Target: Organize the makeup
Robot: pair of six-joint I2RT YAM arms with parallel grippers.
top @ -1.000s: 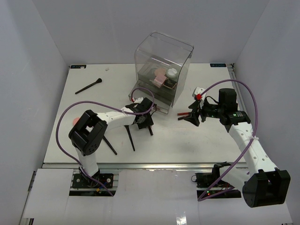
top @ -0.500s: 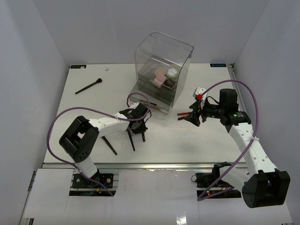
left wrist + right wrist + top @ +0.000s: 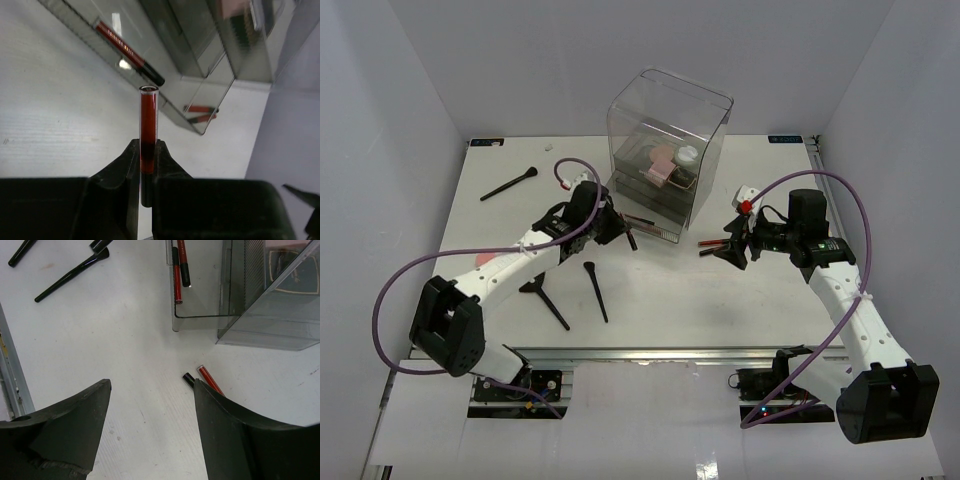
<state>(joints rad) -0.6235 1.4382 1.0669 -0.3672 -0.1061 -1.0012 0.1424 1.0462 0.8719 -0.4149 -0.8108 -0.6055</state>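
Note:
My left gripper (image 3: 148,150) is shut on a thin red-and-black stick (image 3: 148,120) that points up out of the jaws. In the top view the left gripper (image 3: 618,228) is at the front of the open bottom drawer (image 3: 655,231) of the clear box (image 3: 668,140). A red-and-black stick (image 3: 127,51) lies in that drawer. My right gripper (image 3: 150,390) is open over the table, above two more sticks (image 3: 205,378), which one finger partly hides. They also show in the top view (image 3: 711,244). Pink compacts (image 3: 663,162) and a white jar (image 3: 687,155) sit inside the box.
Three black-handled brushes lie on the table: one at the far left (image 3: 508,184) and two near the front (image 3: 595,290), (image 3: 546,303). The box stands at the back middle. The table's front edge runs along a metal rail (image 3: 650,352).
My left gripper has moved from beside the front brushes back and up to the drawer's front, and its arm has swung out to the left. The right arm has not moved.

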